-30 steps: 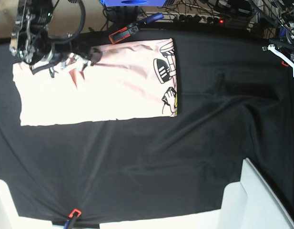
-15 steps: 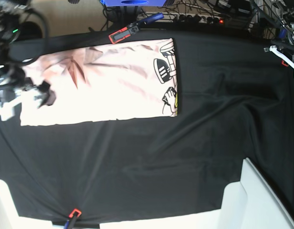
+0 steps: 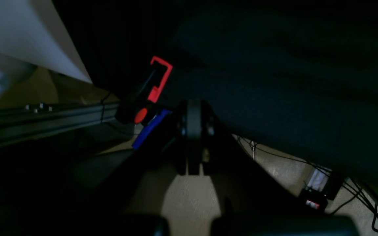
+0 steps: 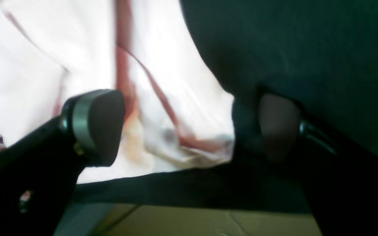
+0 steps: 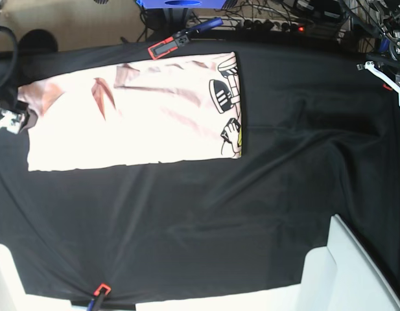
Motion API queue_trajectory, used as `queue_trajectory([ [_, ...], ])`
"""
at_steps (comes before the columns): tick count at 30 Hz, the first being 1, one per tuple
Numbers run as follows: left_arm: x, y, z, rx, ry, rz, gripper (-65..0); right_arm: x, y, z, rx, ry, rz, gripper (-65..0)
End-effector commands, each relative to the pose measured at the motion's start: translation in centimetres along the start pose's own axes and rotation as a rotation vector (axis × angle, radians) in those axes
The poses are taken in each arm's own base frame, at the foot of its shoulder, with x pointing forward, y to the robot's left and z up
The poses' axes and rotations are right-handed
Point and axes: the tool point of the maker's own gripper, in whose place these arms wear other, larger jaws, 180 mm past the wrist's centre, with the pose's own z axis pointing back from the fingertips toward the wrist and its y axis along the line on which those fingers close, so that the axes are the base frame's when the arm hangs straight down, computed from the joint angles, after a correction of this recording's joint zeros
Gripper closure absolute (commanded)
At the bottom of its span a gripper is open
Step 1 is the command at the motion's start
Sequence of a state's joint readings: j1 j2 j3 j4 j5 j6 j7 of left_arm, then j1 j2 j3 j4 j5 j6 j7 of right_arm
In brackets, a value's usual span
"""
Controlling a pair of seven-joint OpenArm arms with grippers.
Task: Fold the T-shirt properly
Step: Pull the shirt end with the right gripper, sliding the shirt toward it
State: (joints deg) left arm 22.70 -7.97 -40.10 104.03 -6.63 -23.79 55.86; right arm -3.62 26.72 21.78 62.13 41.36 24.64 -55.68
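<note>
A pale pink T-shirt (image 5: 131,110) lies folded into a wide rectangle on the far left part of the counter, its plain side up, with creases and reddish shadows across the top and a strip of black, red and yellow graphic showing along its right edge. At the left border of the base view the right pincer (image 5: 11,116) sits just off the shirt's left end; its wrist view shows what the overhead cannot: the two dark pads (image 4: 98,126) stand wide apart, holding nothing, above a bunched corner of the shirt near the counter's edge. The left pincer (image 3: 194,137), seen clearly only in its own dim wrist view, has its jaws pressed together, empty, beside a red-and-blue clamp (image 3: 149,101) off the counter's right side. A wrinkled black cloth (image 5: 251,214) covers the counter, pinned by clamps; cables and a power strip (image 5: 277,26) lie on the floor beyond
</note>
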Motion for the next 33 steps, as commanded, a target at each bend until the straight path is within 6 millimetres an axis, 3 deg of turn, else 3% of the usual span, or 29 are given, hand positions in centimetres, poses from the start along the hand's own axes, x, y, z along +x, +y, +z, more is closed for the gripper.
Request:
queue_trajectory([
  [1,1.0,0.9,0.4,0.025,-0.033,-0.004,0.0,2.2,-0.6,0.7,-0.003,-0.053,0.017,-62.0],
  [4,1.1,0.8,0.4,0.019,-0.038,0.0,0.0,2.0,-0.1,-0.3,0.045,-0.039,0.058,-62.0],
  [9,0.9,0.8,0.3,0.022,-0.033,-0.004,0.0,2.8,1.6,-0.3,0.131,-0.055,0.158,-62.0],
  [17,0.6,1.0,0.4,0.027,-0.023,-0.005,0.0,2.7,1.6,-1.5,0.174,-0.032,0.1,-62.1],
  [33,0.6,0.4,0.3,0.016,-0.023,0.004,0.0,-0.5,4.7,-3.4,0.24,0.084,0.095,-60.6],
])
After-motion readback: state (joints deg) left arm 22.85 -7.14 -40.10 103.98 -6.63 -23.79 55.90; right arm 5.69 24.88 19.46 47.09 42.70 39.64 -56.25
